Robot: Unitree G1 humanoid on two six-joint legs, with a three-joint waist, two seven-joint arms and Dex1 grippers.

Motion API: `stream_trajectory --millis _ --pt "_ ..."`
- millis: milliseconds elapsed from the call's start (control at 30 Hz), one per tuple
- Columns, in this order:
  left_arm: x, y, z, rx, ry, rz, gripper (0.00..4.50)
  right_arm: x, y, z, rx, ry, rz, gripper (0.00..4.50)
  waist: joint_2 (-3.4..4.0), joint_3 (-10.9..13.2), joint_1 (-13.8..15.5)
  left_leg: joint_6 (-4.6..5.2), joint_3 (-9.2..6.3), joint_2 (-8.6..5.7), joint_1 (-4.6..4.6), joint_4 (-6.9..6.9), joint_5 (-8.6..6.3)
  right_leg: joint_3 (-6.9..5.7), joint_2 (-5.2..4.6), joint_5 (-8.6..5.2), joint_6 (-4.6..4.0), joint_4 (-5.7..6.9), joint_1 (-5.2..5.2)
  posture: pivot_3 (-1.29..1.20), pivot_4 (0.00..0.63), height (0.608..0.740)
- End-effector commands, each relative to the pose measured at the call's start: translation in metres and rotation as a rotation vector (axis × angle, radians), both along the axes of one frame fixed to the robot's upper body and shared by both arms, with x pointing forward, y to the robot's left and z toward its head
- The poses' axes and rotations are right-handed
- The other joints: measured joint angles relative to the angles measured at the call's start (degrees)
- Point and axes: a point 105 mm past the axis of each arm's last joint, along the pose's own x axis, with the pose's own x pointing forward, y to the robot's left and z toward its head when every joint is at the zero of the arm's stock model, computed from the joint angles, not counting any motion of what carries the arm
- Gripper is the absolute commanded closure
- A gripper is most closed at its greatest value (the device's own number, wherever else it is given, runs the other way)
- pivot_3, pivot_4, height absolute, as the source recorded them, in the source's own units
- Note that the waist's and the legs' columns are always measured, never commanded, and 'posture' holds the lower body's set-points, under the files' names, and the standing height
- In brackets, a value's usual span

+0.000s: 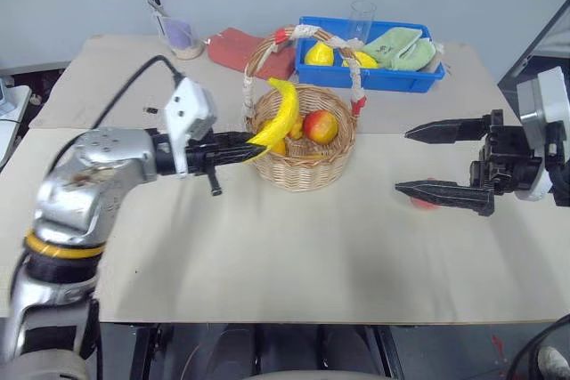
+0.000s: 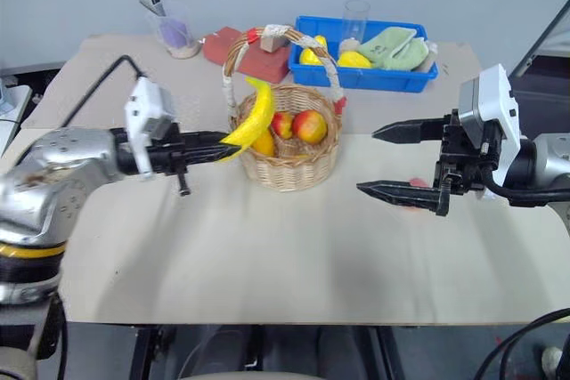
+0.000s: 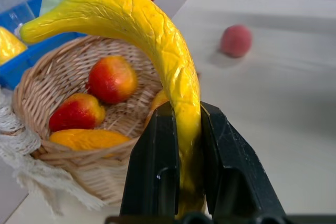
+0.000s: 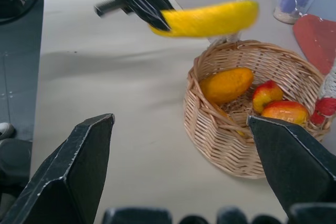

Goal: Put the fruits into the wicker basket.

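My left gripper [image 1: 254,150] is shut on the lower end of the long yellow banana [image 1: 283,115]. It holds the banana curving upward over the left rim of the wicker basket [image 1: 307,171]. Two red-yellow fruits [image 3: 111,78] and an orange one [image 4: 227,84] lie inside the basket. The small pinkish-red peach [image 3: 235,40] rests on the table to the right of the basket, partly hidden behind the lower finger of my right gripper [image 1: 403,161]. That gripper stands open above the table with nothing between its fingers, pointing toward the basket.
A blue tray [image 1: 374,77] with yellow fruits, a green cloth [image 1: 396,46] and a clear glass [image 1: 361,20] sits behind the basket. A red cloth [image 1: 236,46] and a cup [image 1: 181,35] stand at the back left. Bare tabletop lies in front of the basket.
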Motion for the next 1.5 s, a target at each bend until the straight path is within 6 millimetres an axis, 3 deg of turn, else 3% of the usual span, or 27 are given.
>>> stream_trajectory --millis 33,233,333,367,600,633,800,933,1100,1267,1500 --pt "0.011 -0.010 0.005 0.022 -0.084 -0.006 4.38 -0.002 0.003 0.006 -0.001 -0.035 -0.006 0.00 0.00 0.0 0.0 0.00 0.00 0.00 -0.01 0.00 0.00 0.00 -0.01 0.00 0.00 0.00 0.00 0.00 0.150 0.740" --pt "0.027 -0.025 -0.003 0.030 -0.118 0.005 4.38 0.002 0.003 0.007 0.002 -0.059 -0.059 0.00 0.00 0.0 0.0 0.02 -0.03 0.01 -0.03 0.02 -0.01 0.00 0.00 0.00 0.00 -0.01 0.00 0.00 0.150 0.740" --pt "0.039 -0.031 0.005 0.001 -0.161 0.041 4.38 0.004 0.002 0.006 0.001 -0.061 -0.082 0.00 -0.01 0.0 0.0 0.02 -0.04 0.00 -0.04 0.07 -0.01 0.00 0.00 0.00 0.01 -0.01 0.00 0.00 0.150 0.740" --pt "0.040 -0.033 0.007 -0.008 -0.166 0.037 3.34 0.005 0.001 0.006 0.001 -0.061 -0.086 0.00 -0.01 0.0 0.0 0.02 -0.04 0.00 -0.05 0.11 -0.01 0.00 0.00 0.00 0.01 -0.01 0.01 0.00 0.150 0.740" --pt "0.031 -0.036 0.009 -0.024 -0.134 -0.030 0.22 0.007 -0.003 0.005 -0.007 -0.073 -0.115 0.00 -0.01 0.0 -0.1 0.06 -0.08 0.00 -0.09 0.12 -0.03 -0.01 0.00 0.01 0.02 0.03 0.01 0.00 0.150 0.740" --pt "0.028 -0.035 0.009 -0.024 -0.131 -0.040 0.10 0.008 -0.005 0.005 -0.009 -0.075 -0.124 0.00 -0.01 0.0 -0.1 0.06 -0.08 0.00 -0.09 0.12 -0.03 -0.01 0.00 0.01 0.02 0.02 0.01 0.00 0.150 0.740" --pt "0.002 -0.027 0.011 -0.008 -0.101 -0.156 0.10 0.022 -0.022 -0.009 -0.077 -0.075 -0.224 0.00 0.00 0.0 -0.1 0.07 -0.08 0.03 -0.07 0.12 -0.03 -0.01 0.01 0.01 0.02 0.03 0.01 0.00 0.150 0.740" --pt "-0.035 -0.015 0.009 0.051 -0.039 -0.282 0.10 0.044 -0.057 -0.042 -0.257 -0.054 -0.393 0.00 0.00 0.0 -0.2 0.06 -0.06 0.01 -0.08 0.13 -0.03 -0.01 -0.01 0.01 0.03 0.02 0.00 0.00 0.150 0.740" --pt "-0.063 -0.003 0.000 0.144 0.001 -0.344 0.10 0.061 -0.080 -0.077 -0.334 0.030 -0.466 0.00 0.00 0.0 -0.2 0.06 -0.04 0.03 -0.03 0.13 -0.03 0.00 0.00 0.00 0.03 -0.05 -0.01 0.00 0.150 0.740" --pt "-0.078 -0.002 -0.002 0.149 0.023 -0.389 0.10 0.075 -0.101 -0.097 -0.374 0.091 -0.536 0.00 0.01 0.0 -0.2 0.05 0.01 0.03 0.01 0.15 -0.02 0.03 0.01 0.00 0.04 -0.09 -0.01 0.00 0.150 0.740" --pt "-0.081 -0.006 -0.005 0.138 0.010 -0.373 0.10 0.082 -0.103 -0.123 -0.332 0.203 -0.531 0.00 0.01 0.0 -0.2 0.06 0.00 0.04 0.00 0.14 -0.03 0.03 0.03 0.00 0.03 -0.07 -0.01 0.00 0.150 0.740"
